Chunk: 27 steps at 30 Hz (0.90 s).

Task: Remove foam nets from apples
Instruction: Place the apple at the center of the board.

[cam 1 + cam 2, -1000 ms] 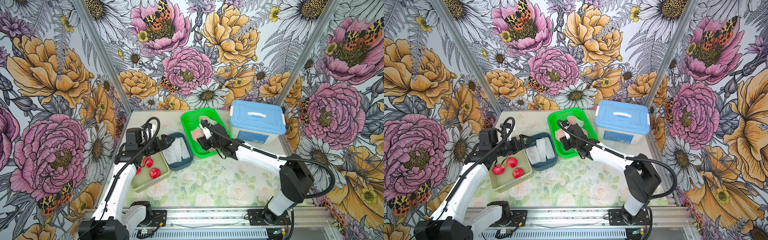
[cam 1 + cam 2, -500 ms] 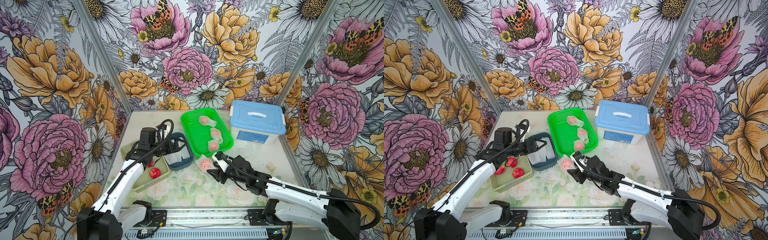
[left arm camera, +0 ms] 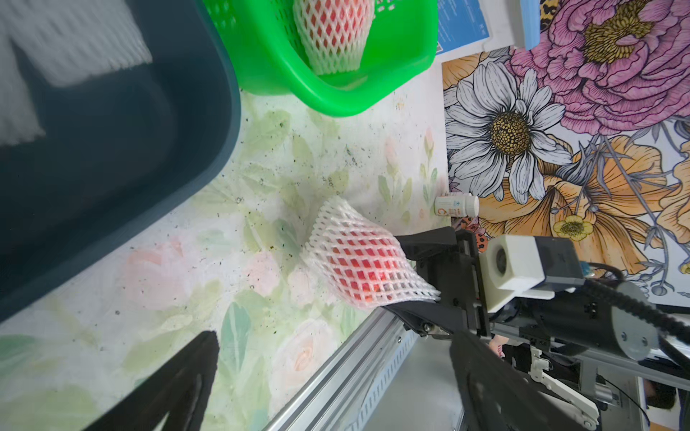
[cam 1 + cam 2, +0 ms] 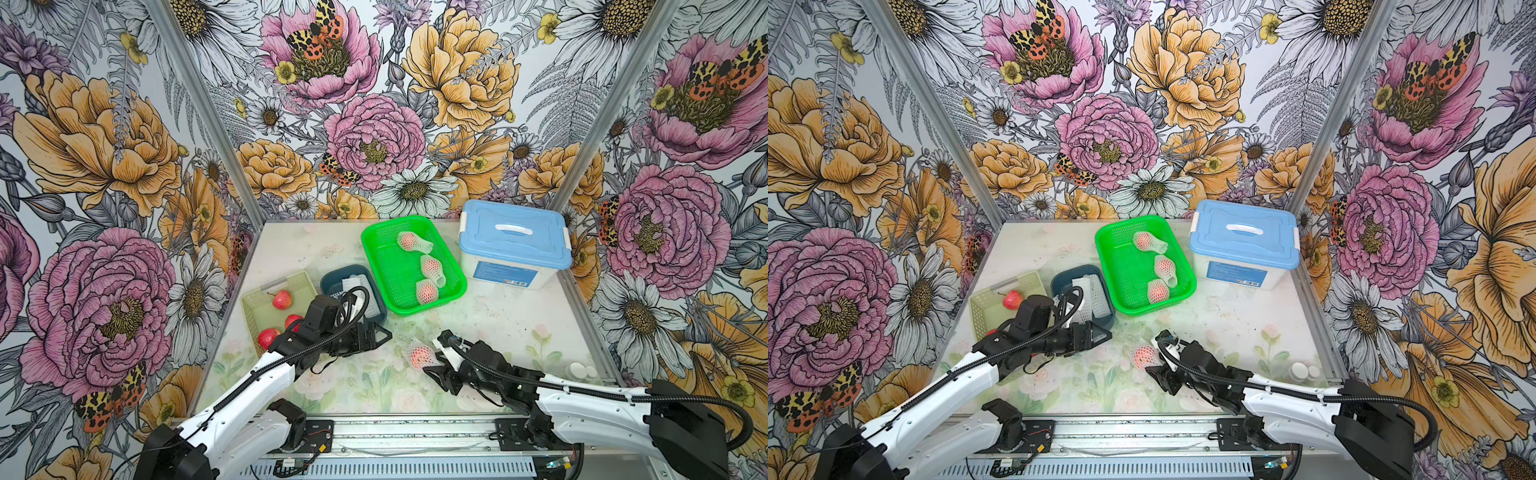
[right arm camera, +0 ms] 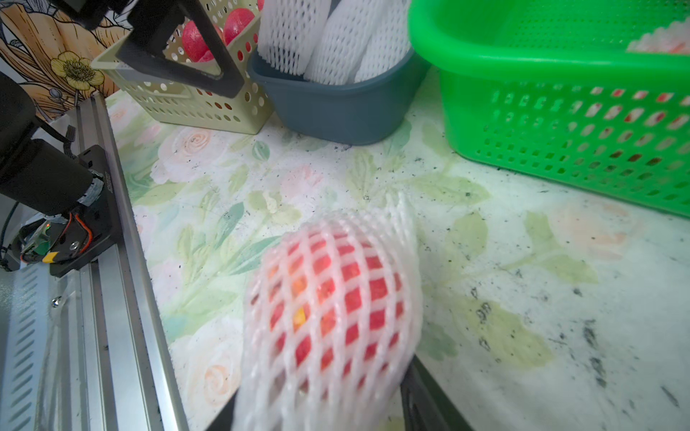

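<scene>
My right gripper (image 4: 432, 355) (image 4: 1154, 353) is shut on a netted apple (image 4: 420, 354) (image 4: 1143, 355) (image 5: 332, 309), red fruit inside a white foam net, held low over the table's front middle. In the left wrist view that apple (image 3: 364, 266) sits between the right jaws, its loose net end pointing toward my left gripper (image 3: 336, 388). The left gripper (image 4: 378, 333) (image 4: 1100, 331) stands open and empty, a short way left of the apple. Three more netted apples (image 4: 428, 291) lie in the green basket (image 4: 376, 245).
A blue-grey tub (image 4: 332, 276) holds empty foam nets (image 4: 1090, 291). A beige basket (image 4: 257, 309) at the left holds bare red apples (image 4: 281, 299). A lidded blue-and-white box (image 4: 513, 249) stands at the back right. A small white bottle (image 4: 577, 368) lies front right.
The right arm has drawn back from the green basket to the front middle, carrying one netted apple. The left gripper has swung from the beige basket and tub toward the middle.
</scene>
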{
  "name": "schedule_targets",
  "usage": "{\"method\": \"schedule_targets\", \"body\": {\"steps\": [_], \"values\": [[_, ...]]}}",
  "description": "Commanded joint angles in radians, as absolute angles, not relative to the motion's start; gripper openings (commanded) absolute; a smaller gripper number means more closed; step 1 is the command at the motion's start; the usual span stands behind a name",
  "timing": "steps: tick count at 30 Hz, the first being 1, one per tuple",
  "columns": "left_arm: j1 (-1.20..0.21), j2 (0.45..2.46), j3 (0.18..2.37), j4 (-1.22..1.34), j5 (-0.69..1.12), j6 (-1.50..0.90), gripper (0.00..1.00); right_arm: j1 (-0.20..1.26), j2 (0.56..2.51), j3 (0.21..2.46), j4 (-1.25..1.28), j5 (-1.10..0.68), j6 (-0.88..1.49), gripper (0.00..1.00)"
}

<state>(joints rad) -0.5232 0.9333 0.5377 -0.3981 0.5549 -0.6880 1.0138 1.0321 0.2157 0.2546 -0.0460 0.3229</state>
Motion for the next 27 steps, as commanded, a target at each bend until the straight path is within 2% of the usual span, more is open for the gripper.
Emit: {"method": "schedule_targets", "body": {"steps": [1, 7, 13, 17, 21, 23, 25, 27], "values": [[-0.564, 0.930, 0.498, -0.298, 0.491, -0.767, 0.99, 1.047, 1.109, 0.210, 0.399, -0.005, 0.357, 0.55], [-0.609, 0.962, 0.445, -0.221, 0.460, -0.815, 0.99, 1.131, 1.250, 0.215, 0.515, 0.062, 0.371, 0.50], [-0.625, 0.996, 0.421, -0.167, 0.455, -0.831, 0.99, 1.147, 1.259, 0.228, 0.482, 0.060, 0.360, 0.46], [-0.632, 1.014, 0.422, -0.167, 0.455, -0.827, 0.99, 1.154, 1.259, 0.254, 0.389, 0.037, 0.381, 0.52], [-0.639, 1.022, 0.417, -0.158, 0.450, -0.829, 0.99, 1.179, 1.258, 0.265, 0.357, 0.038, 0.397, 0.70], [-0.640, 1.029, 0.419, -0.151, 0.449, -0.828, 0.99, 1.192, 1.259, 0.268, 0.342, 0.060, 0.402, 0.72], [-0.642, 1.037, 0.420, -0.146, 0.451, -0.827, 0.99, 1.199, 1.266, 0.270, 0.338, 0.072, 0.407, 0.69], [-0.643, 1.045, 0.422, -0.144, 0.450, -0.825, 0.99, 1.201, 1.276, 0.273, 0.337, 0.076, 0.408, 0.60]]}}
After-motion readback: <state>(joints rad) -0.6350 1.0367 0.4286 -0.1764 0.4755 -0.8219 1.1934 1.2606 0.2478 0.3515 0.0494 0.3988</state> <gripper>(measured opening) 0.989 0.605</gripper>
